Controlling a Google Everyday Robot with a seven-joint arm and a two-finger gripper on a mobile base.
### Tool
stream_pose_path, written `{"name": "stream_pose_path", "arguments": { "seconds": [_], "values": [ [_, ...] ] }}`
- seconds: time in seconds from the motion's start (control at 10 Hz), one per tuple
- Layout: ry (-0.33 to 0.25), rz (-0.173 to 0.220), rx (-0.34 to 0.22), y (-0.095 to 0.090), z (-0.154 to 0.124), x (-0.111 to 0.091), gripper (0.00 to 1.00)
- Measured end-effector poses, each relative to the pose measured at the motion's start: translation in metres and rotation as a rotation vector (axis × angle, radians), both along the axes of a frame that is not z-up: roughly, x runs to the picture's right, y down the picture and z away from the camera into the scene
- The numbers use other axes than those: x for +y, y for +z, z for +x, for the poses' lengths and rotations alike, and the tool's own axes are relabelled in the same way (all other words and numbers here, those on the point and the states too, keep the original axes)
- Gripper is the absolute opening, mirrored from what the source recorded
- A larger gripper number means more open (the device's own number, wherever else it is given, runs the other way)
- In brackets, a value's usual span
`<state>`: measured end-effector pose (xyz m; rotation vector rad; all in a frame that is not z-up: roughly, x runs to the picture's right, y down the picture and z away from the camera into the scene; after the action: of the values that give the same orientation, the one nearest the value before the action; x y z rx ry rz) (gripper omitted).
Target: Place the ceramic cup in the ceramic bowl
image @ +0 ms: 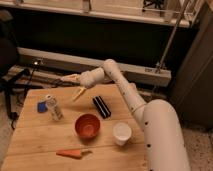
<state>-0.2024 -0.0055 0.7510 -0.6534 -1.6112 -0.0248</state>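
Note:
The white ceramic cup (pixel 121 133) stands upright on the wooden table (pixel 35 137), right of centre near the front. The orange-red ceramic bowl (pixel 87 126) sits just left of it, a small gap apart, and is empty. My gripper (pixel 74 86) hangs above the table's back edge, well behind and left of the bowl and far from the cup. Its two tan fingers (pixel 79 93) are spread apart and hold nothing. The white arm reaches in from the lower right.
A slim white labelled bottle (pixel 53 107) stands at the left with a small blue object (pixel 42 106) beside it. A black rectangular object (pixel 102 106) lies behind the bowl. An orange carrot (pixel 72 153) lies at the front edge. A dark wall and a rail run behind the table.

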Motion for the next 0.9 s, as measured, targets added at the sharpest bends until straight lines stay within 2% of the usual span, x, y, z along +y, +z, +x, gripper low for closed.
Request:
{"name": "stream_pose_path", "arguments": {
  "seconds": [0.3,0.5,0.7,0.9],
  "values": [
    [0.0,0.0,0.0,0.0,0.0,0.0,0.8],
    [-0.009,0.006,0.022,0.003,0.001,0.001,0.8],
    [-0.036,0.03,0.178,0.021,0.025,-0.004,0.8],
    [-0.061,0.061,0.315,0.029,0.05,-0.009,0.8]
  ]
}}
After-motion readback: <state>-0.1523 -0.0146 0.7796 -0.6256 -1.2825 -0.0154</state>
